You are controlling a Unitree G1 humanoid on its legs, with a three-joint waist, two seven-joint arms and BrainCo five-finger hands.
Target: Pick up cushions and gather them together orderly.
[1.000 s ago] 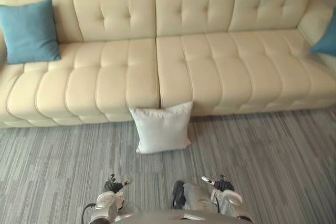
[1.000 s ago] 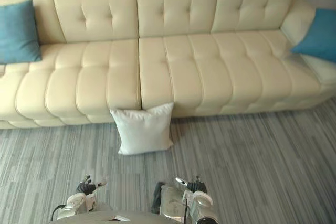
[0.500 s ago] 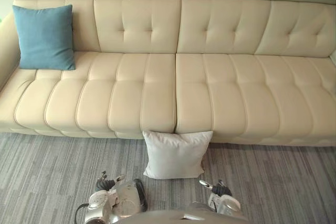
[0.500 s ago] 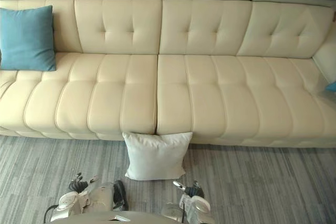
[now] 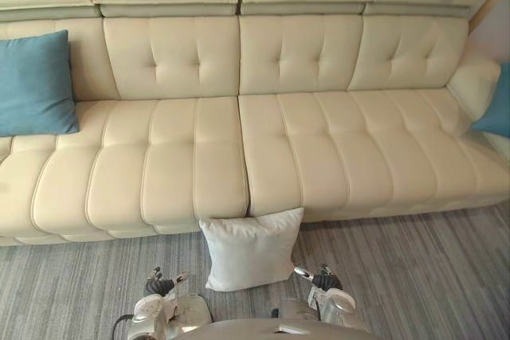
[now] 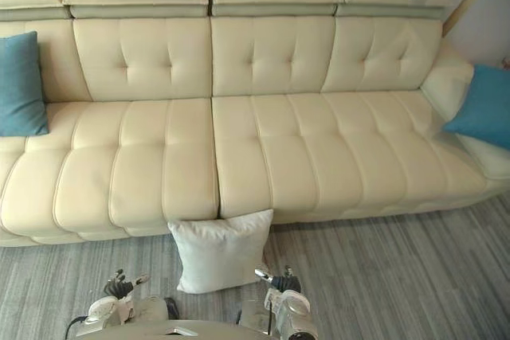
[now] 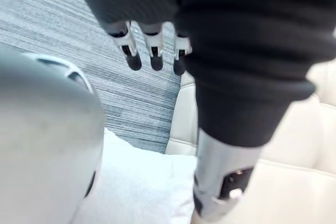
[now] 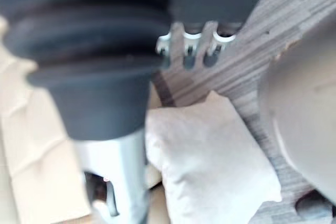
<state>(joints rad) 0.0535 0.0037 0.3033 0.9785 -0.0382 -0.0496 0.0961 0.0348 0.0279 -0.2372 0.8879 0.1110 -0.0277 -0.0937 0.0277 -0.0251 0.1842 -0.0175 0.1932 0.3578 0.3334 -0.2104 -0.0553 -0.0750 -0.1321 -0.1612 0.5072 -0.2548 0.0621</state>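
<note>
Blue cushions (image 6: 20,85) (image 6: 482,105): two on sofa (image 6: 263,149); white cushion (image 6: 219,252): one on carpet (image 6: 382,276).

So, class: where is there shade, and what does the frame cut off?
Left eye view: shade in the seams of the sofa and under its front edge; the frame crops the right blue cushion. Right eye view: far more of it shows.

The grey striped carpet (image 5: 414,276) carried a white cushion (image 5: 251,250), just ahead of and between the left hand (image 5: 163,286) and the right hand (image 5: 319,280), leaning against the cream sofa (image 5: 199,165). A blue cushion (image 5: 33,84) sat on the sofa well beyond the left hand, and a second blue cushion (image 6: 482,107) well beyond the right hand.
</note>
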